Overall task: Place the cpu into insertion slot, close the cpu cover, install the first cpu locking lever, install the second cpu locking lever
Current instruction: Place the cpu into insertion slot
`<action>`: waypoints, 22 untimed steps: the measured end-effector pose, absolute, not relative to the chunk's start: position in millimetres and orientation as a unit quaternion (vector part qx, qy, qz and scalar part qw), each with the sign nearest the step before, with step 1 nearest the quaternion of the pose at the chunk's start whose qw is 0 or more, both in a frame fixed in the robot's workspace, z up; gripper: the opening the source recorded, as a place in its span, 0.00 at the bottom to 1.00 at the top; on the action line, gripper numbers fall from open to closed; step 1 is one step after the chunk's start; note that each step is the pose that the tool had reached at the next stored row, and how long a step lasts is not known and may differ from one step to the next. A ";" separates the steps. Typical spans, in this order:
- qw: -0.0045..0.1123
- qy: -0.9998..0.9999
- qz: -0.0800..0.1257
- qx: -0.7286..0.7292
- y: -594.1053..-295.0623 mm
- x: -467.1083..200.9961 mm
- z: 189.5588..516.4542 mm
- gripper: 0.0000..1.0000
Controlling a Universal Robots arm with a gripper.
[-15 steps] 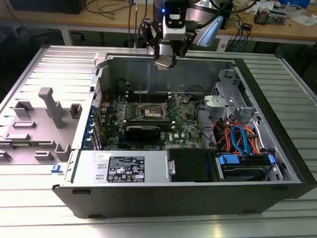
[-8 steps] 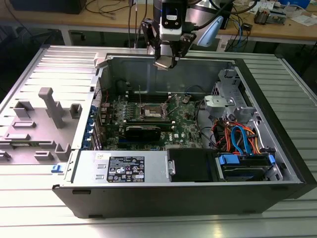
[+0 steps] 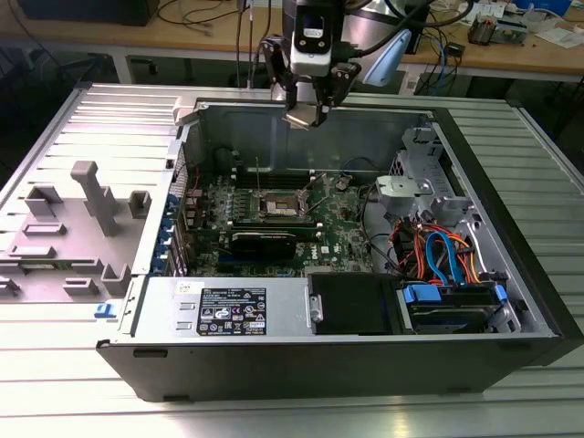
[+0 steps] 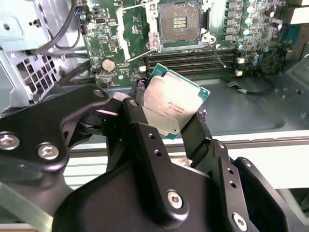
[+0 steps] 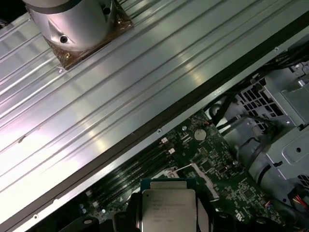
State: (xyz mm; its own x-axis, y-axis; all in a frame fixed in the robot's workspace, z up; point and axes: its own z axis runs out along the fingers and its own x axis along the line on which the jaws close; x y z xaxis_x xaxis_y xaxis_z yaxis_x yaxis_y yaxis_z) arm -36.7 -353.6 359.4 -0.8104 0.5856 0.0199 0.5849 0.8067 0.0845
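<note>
Step 1: hand [image 3: 308, 117] grasps cpu [image 4: 176, 102] above computer case [image 3: 274, 363]; insertion slot [image 4: 179, 21] empty. Seating likely demands square alignment.

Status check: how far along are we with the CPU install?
Done: the cpu is picked up, clamped in the claw above the open case. In hand: the chip, held off the board; the insertion slot sits bare with its dark centre exposed. Left: seating the chip, then the closing and both locking steps.
</note>
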 end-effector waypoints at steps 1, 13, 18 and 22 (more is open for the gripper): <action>0.004 0.948 0.043 0.316 -353.6 -36.6 359.0 0.55; 0.007 0.915 0.042 0.402 -353.6 -36.6 355.8 0.55; 0.007 0.914 0.042 0.403 -353.6 -36.6 355.7 0.55; 0.007 0.909 0.042 0.415 -353.6 -36.6 355.0 0.55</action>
State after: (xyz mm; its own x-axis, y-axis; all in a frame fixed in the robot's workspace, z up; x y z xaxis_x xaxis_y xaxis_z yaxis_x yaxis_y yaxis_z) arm -36.6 -353.6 355.0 -0.6559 0.7546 0.0215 0.7533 0.6524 0.0829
